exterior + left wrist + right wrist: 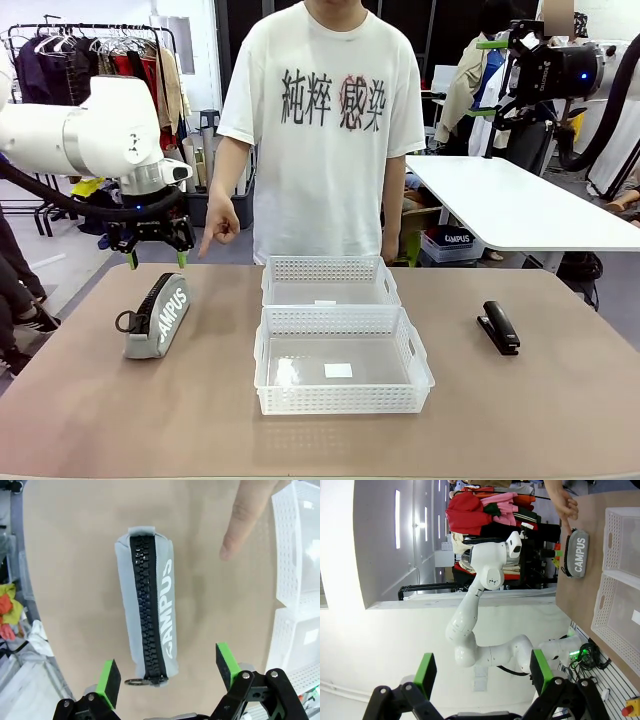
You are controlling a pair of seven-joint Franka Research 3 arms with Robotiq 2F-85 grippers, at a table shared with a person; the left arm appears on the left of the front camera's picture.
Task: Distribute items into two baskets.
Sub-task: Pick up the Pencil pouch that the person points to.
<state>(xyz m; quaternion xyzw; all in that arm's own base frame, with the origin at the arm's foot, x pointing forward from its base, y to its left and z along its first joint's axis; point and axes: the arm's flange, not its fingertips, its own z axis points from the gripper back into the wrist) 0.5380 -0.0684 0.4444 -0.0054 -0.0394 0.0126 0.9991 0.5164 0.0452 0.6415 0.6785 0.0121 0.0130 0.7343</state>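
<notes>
- The grey pouch (158,318) marked "CAMPUS" lies on the table's left side, lengthways from near to far, with its black zipper on top and the zip ring at the near end.
- The black stapler (499,327) lies on the right side of the table, well apart from the pouch.
- Between them, at the middle, the two white baskets stand touching, the far basket (330,270) just behind the near basket (340,398). Each has a small white label on its floor.
- The left gripper (157,258) hangs over the pouch's far end, not touching it, with its green-padded fingers spread wider than the pouch.
- The person's hand (220,228) points an index finger down at the table, just right of the pouch's far end and left of the far basket.
- The right gripper (488,78) is raised high at the far right, clear of the table, with its fingers spread and nothing between them.
- The person stands at the far side behind the baskets, in a white T-shirt.
</notes>
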